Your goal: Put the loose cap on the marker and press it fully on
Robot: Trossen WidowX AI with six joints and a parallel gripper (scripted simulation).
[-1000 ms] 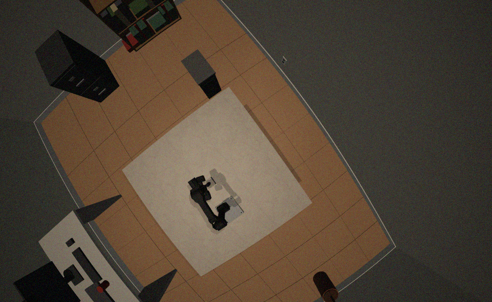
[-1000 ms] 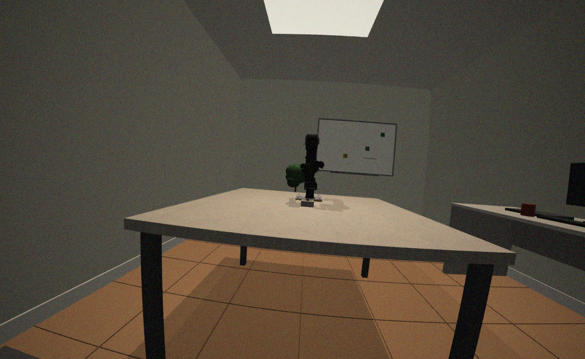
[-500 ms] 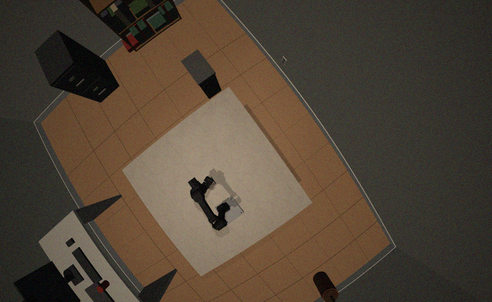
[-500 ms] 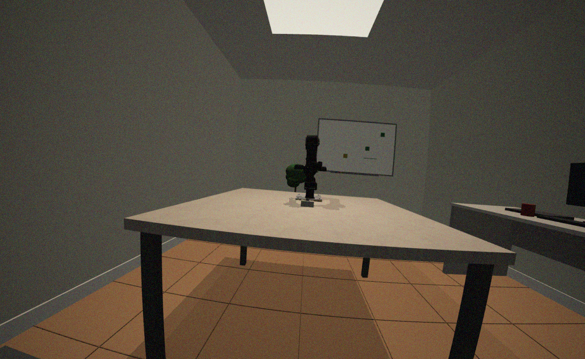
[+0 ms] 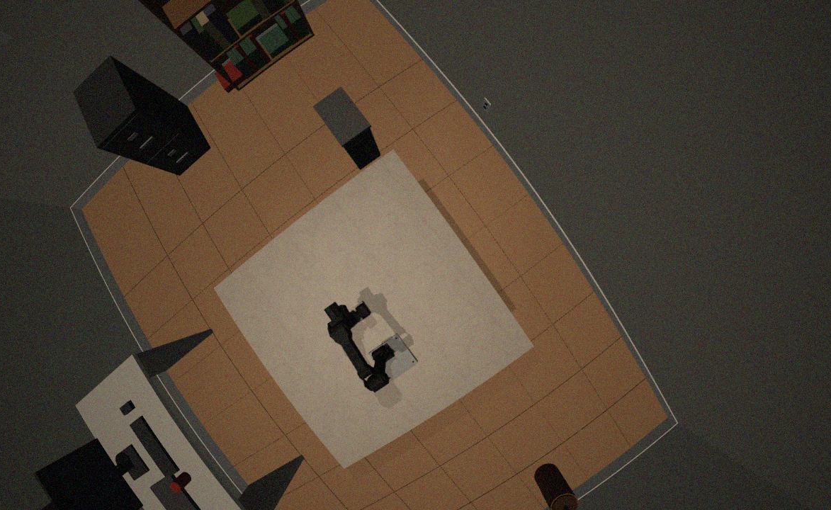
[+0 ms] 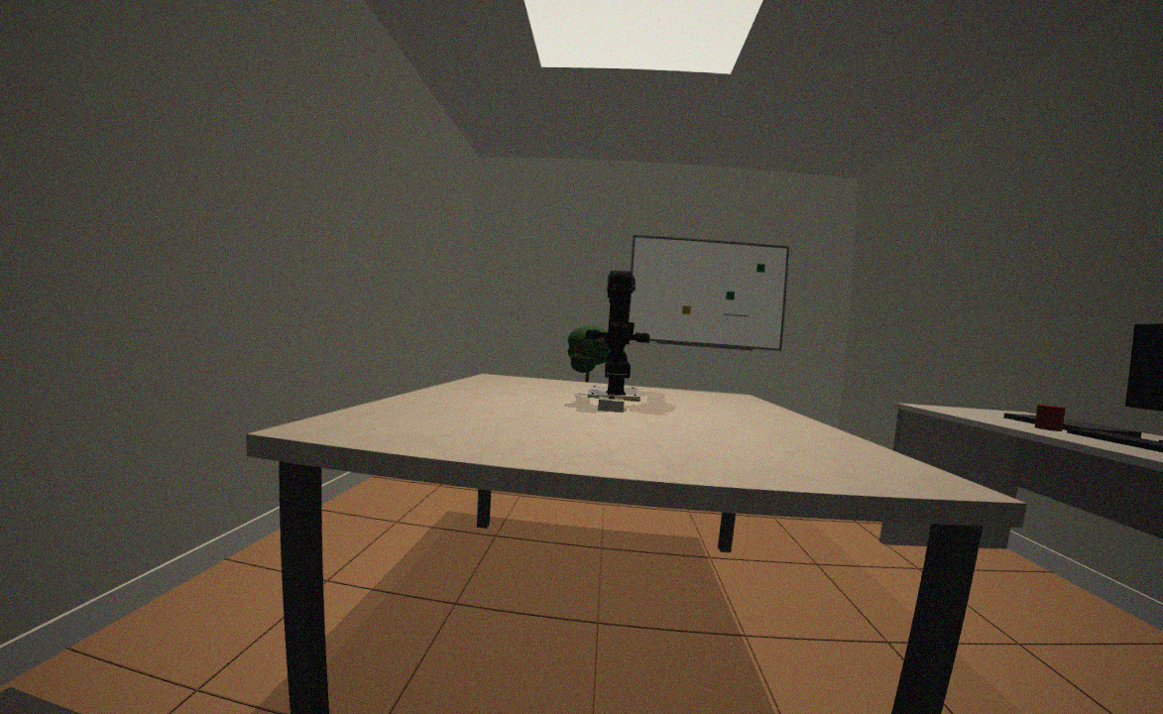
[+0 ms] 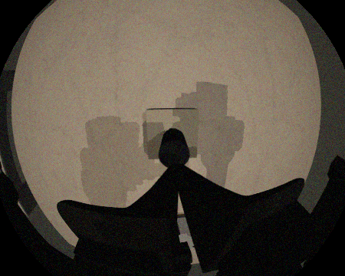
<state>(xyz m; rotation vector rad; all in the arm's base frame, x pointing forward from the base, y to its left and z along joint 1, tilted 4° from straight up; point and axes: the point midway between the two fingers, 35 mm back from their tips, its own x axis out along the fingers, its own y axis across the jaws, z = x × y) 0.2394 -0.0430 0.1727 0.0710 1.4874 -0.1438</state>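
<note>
In the wrist view the grey holder block [image 7: 153,115] [image 6: 611,406] stands on the table, with a dark upright form, the marker [image 7: 174,147], over its near part. The marker's top looks wide and rounded like a cap, but I see no seam and cannot tell how far down it sits. No loose cap shows apart from it. My gripper [image 7: 176,169] is shut and empty, its fingertips together at the near edge of the marker's top in the wrist view, pointing down from above. The arm hides the marker in the top and exterior views.
The table [image 5: 367,222] [image 6: 496,430] bears the arm's base plate [image 5: 403,366], close to the holder block. The arm's shadows fall around the block. A desk [image 5: 104,399] with a monitor and red mug stands apart from the table.
</note>
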